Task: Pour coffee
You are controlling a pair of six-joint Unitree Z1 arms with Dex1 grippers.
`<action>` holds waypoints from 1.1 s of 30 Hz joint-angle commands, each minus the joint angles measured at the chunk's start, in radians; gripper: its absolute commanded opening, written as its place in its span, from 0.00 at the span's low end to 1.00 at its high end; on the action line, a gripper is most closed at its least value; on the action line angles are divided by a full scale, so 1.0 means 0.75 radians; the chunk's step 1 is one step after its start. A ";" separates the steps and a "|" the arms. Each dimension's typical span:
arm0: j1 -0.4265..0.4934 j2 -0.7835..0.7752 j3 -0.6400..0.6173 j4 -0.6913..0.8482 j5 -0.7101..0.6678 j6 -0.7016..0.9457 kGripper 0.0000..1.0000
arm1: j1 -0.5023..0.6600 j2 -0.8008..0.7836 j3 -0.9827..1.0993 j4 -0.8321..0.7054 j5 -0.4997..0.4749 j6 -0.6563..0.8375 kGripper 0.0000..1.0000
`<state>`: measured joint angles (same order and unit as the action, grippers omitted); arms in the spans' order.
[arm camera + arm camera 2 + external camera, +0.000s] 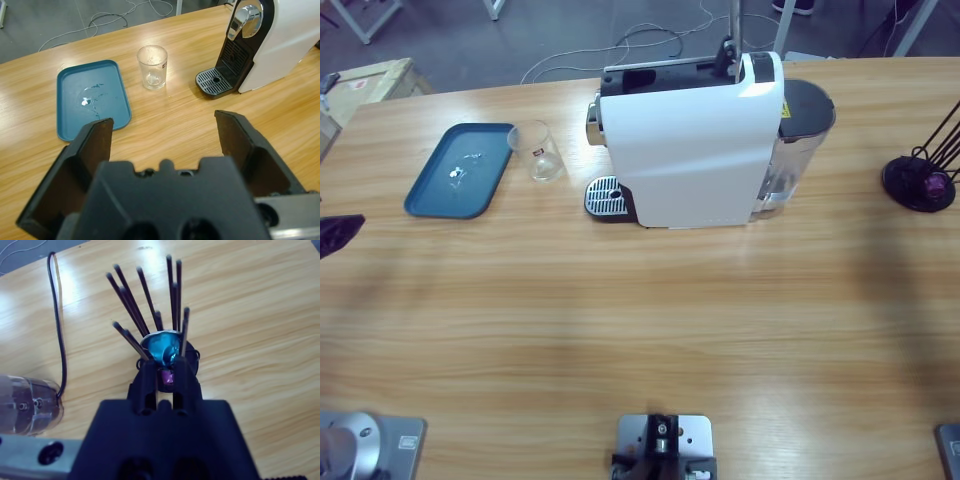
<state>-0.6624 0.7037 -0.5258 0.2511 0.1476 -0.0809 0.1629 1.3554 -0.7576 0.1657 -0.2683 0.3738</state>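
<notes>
The white coffee machine (685, 150) stands at the back middle, its drip grate (605, 196) facing left. An empty clear glass (536, 150) stands on the table just left of it, beside a blue tray (460, 170). In the left wrist view my left gripper (164, 120) is open and empty, well short of the glass (152, 66), the tray (92, 97) and the machine (260, 40). Its dark fingertip (338, 233) shows at the high view's left edge. My right gripper (165, 364) is shut on a blue capsule, held up above the capsule rack (150, 300). A purple capsule (166, 377) shows there.
The black capsule rack (918, 182) with a purple capsule (937, 185) stands at the table's right end. The machine's clear water tank (790, 165) sits on its right side, and a black cable (59, 315) runs from it. The near half of the table is bare wood.
</notes>
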 commanded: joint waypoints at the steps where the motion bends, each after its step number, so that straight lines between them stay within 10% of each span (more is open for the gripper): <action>1: -0.013 0.022 0.040 0.003 -0.015 -0.014 0.85 | -0.011 -0.077 -0.080 0.115 -0.022 -0.015 0.00; 14: -0.013 0.021 0.040 0.003 -0.019 -0.011 0.85 | 0.033 -0.331 -0.356 0.462 -0.012 -0.137 0.00; 24: -0.013 0.031 0.036 0.003 -0.021 -0.011 0.85 | 0.886 -0.281 -0.386 0.465 0.317 -0.600 0.00; 33: -0.013 0.008 0.043 0.003 -0.021 -0.013 0.85 | 0.942 0.248 -0.722 0.398 0.546 -0.741 0.00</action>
<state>-0.6646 0.7037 -0.5255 0.2508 0.1390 -0.0809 0.8521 1.2407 -1.1149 0.4760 0.0649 -0.1038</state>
